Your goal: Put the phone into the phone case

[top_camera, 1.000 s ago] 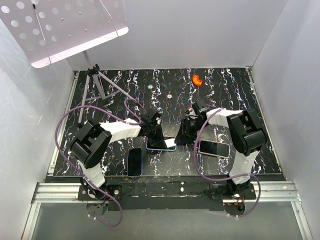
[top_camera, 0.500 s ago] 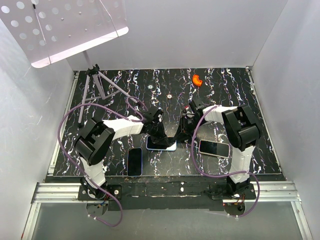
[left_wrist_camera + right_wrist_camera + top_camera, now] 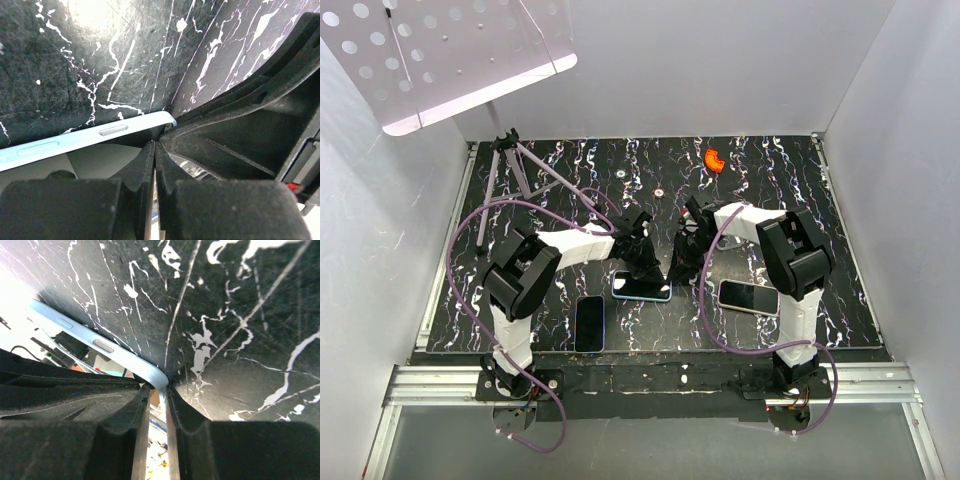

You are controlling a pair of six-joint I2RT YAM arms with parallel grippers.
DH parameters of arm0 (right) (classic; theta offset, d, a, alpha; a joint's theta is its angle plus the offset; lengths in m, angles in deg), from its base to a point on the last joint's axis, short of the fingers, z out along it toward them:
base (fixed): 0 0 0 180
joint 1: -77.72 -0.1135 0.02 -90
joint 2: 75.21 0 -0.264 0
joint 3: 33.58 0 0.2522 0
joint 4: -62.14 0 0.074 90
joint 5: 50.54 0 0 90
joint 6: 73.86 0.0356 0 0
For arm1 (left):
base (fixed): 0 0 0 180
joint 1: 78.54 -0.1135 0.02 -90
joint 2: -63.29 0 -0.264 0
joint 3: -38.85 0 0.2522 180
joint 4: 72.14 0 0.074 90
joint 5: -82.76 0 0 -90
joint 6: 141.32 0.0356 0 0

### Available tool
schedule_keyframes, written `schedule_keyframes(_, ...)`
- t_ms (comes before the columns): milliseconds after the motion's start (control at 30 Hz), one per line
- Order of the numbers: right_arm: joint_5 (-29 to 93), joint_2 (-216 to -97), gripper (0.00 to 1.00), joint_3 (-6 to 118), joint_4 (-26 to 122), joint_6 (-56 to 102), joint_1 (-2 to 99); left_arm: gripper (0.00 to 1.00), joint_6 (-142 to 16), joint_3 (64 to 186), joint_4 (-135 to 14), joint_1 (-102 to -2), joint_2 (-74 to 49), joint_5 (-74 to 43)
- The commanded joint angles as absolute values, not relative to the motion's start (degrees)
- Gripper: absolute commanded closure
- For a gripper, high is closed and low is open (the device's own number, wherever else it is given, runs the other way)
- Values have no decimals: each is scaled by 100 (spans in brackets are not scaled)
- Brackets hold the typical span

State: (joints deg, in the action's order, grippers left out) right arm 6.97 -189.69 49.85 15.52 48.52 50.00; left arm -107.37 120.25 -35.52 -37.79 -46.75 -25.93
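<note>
A phone in a light-blue case (image 3: 640,287) lies flat at the table's middle front. My left gripper (image 3: 647,263) is shut, with its tips on the glossy screen near the far right corner; its wrist view shows the case's blue edge with buttons (image 3: 75,142) just beyond the tips (image 3: 155,150). My right gripper (image 3: 680,263) meets the same corner from the right. In its wrist view the jaws (image 3: 157,390) are nearly shut, with the case's rounded blue corner (image 3: 100,345) between them. The other gripper's black finger (image 3: 240,135) fills the right of the left wrist view.
A dark phone (image 3: 588,323) lies at the front left. Another phone with a pale rim (image 3: 748,297) lies at the front right. A small tripod (image 3: 520,170) stands at the back left. An orange piece (image 3: 714,160) lies at the back. Purple cables loop over both arms.
Both grippers have drawn closer together at the central phone's far right corner, and both forearms have swung toward the back. The phone has barely shifted.
</note>
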Motion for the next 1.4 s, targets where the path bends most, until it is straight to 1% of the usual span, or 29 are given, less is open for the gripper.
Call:
schedule_keyframes(0, 2364, -19554, 79, 4970, 1665, 4488, 4547, 100, -10511, 11625, -2726, -3820, -5308, -1286)
schedule_keyframes(200, 3014, -19404, 93, 5189, 1341, 4383, 4239, 100, -10458, 11616, -2691, -3829, -5221, -1260)
schedule_keyframes(233, 3050, -19352, 94, 5233, 1314, 4365, 4178, 100, -10441, 11607, -2691, -3829, -5176, -1251)
schedule_keyframes(333, 2796, -19168, 94, 5278, 1305, 4312, 4134, 100, -10300, 11598, -2743, -3820, -4948, -1295)
schedule_keyframes(467, 2400, -18650, 86, 5208, 1428, 4365, 4151, 100, -9984, 11537, -2884, -3820, -4299, -1313)
schedule_keyframes(500, 2313, -18483, 82, 5173, 1463, 4391, 4177, 100, -9905, 11520, -2893, -3820, -4071, -1269)
schedule_keyframes(567, 2172, -18132, 65, 5059, 1542, 4479, 4247, 100, -9799, 11432, -2902, -3829, -3640, -1146)
schedule_keyframes(600, 2084, -17947, 57, 4980, 1620, 4514, 4283, 98, -9747, 11379, -2911, -3837, -3420, -1076)
schedule_keyframes(667, 1908, -17587, 44, 4822, 1744, 4610, 4414, 91, -9641, 11239, -2972, -3855, -2920, -1023)
schedule_keyframes(767, 1531, -17068, 35, 4523, 1981, 4725, 4669, 75, -9518, 10993, -3095, -3907, -2129, -952)
schedule_keyframes(800, 1416, -16936, 35, 4426, 2034, 4743, 4774, 68, -9500, 10879, -3156, -3943, -1848, -952)
schedule_keyframes(833, 1319, -16847, 34, 4312, 2086, 4769, 4871, 55, -9491, 10747, -3218, -3995, -1593, -978)
schedule_keyframes(900, 1065, -16715, 33, 4119, 2157, 4795, 5108, 33, -9483, 10484, -3297, -4188, -1056, -1144)
schedule_keyframes(1000, 870, -16618, 33, 3863, 2201, 4796, 5320, 11, -9518, 10106, -3297, -4662, -283, -1505)
schedule_keyframes(1100, 897, -16635, 33, 3714, 2201, 4725, 5346, 5, -9474, 9876, -3149, -5172, 236, -1847)
schedule_keyframes(1167, 888, -16723, 33, 3643, 2201, 4699, 5346, 2, -9386, 9753, -3008, -5541, 430, -2128)
schedule_keyframes(1367, 642, -17206, 36, 3502, 2412, 4795, 5346, 2, -9254, 9446, -3077, -6710, 590, -3489)
